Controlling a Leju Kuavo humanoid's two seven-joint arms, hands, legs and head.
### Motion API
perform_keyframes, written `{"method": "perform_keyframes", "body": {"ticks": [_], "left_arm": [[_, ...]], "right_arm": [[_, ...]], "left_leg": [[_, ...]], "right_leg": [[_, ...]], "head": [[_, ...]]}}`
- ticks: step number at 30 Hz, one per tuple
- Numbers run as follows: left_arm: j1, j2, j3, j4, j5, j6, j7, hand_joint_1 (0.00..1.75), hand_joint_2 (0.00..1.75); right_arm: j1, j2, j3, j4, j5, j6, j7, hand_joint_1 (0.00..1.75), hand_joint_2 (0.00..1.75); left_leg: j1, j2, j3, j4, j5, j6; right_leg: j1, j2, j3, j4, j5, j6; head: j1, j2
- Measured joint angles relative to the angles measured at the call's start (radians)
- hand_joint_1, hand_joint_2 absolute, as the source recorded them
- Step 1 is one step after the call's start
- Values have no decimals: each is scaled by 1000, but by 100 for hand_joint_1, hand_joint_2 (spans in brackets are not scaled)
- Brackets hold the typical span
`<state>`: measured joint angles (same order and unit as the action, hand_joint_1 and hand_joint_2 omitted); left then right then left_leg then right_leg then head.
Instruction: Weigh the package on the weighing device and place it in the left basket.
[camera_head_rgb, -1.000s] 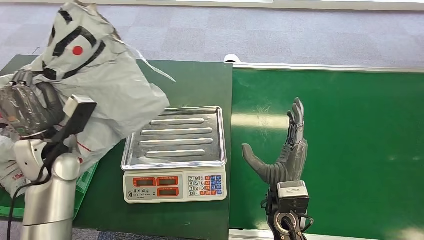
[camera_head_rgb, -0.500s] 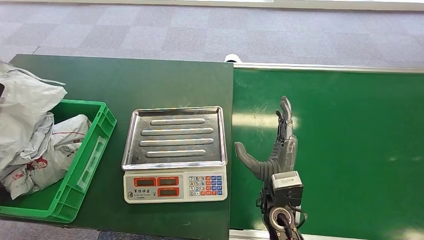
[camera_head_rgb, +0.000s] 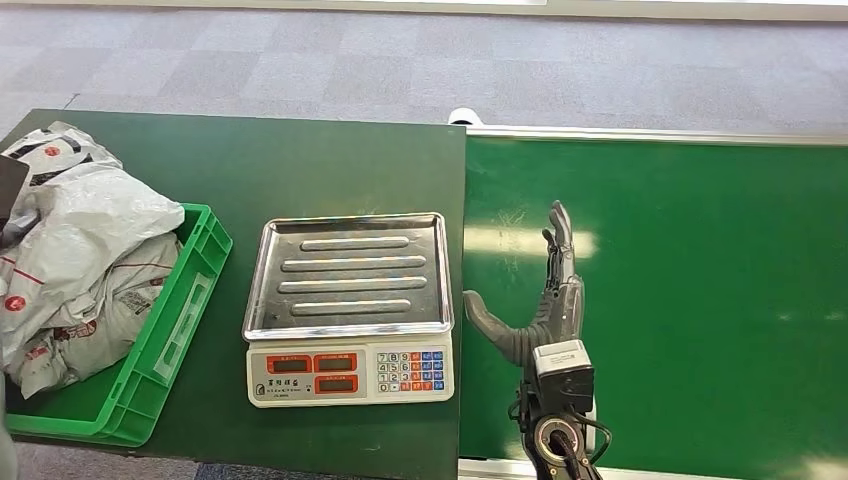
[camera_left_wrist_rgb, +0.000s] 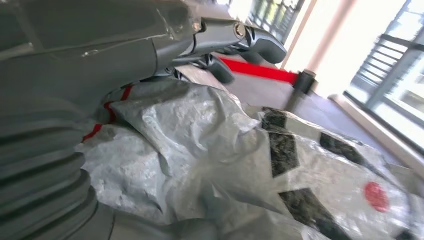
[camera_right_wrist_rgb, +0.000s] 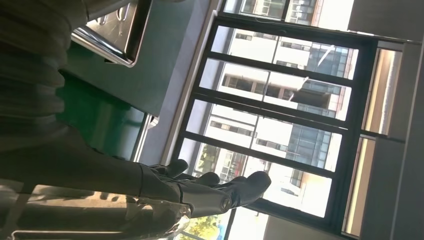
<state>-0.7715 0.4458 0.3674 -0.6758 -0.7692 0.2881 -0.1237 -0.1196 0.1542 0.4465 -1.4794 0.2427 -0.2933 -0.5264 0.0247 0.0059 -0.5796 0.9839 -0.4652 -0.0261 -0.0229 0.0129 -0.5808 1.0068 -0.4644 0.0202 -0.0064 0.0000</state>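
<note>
Green belt (camera_head_rgb: 700, 300) on the right, dark table (camera_head_rgb: 300, 160) on the left. Green basket (camera_head_rgb: 170, 330) at the table's left edge, the grey package (camera_head_rgb: 90, 215) lying on top of other bags in it. Scale (camera_head_rgb: 348, 305) beside it, tray bare. Placing step looks nearly done. Left hand (camera_left_wrist_rgb: 100, 55) sits right over the package, fingers extended past it; can't tell if it grips. Right hand (camera_head_rgb: 545, 300) over the belt, fingers spread, holding nothing. Next: let go, lift the left hand clear.
</note>
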Motion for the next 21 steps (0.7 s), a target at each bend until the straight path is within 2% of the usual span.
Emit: {"method": "perform_keyframes", "body": {"ticks": [5, 8, 11, 17, 21], "left_arm": [[29, -51, 26, -92, 285, -17, -107, 0, 175], [83, -74, 32, -201, 442, 58, -166, 0, 175], [164, -110, 42, -354, 555, 177, -263, 0, 175], [320, -204, 40, -711, 607, 367, -466, 0, 175], [411, -260, -12, -949, 521, 405, -568, 0, 175]], "right_arm": [[5, -5, -6, 3, -17, 36, 2, 0, 175], [10, -5, -14, 12, -34, 58, 3, 0, 175], [21, -5, -20, 21, -44, 67, -2, 0, 175], [35, -6, -28, 43, -64, 62, -2, 0, 175], [39, -5, -49, 52, -54, 49, 12, 0, 175]], "left_leg": [[0, 0, 0, 0, 0, 0], [0, 1, 0, 0, 0, 0], [0, 1, 0, 0, 0, 0], [0, 1, -1, 0, -1, 0], [0, 0, 0, 0, -1, 0]], "right_leg": [[0, 0, 0, 0, 0, 0], [0, 1, 0, 0, 0, 0], [0, 1, 0, 0, 0, 0], [0, 1, -1, -1, -1, 0], [-1, 0, 0, -1, -1, 0]], "head": [[0, 0], [0, 0], [0, 0], [0, 0], [0, 0]]}}
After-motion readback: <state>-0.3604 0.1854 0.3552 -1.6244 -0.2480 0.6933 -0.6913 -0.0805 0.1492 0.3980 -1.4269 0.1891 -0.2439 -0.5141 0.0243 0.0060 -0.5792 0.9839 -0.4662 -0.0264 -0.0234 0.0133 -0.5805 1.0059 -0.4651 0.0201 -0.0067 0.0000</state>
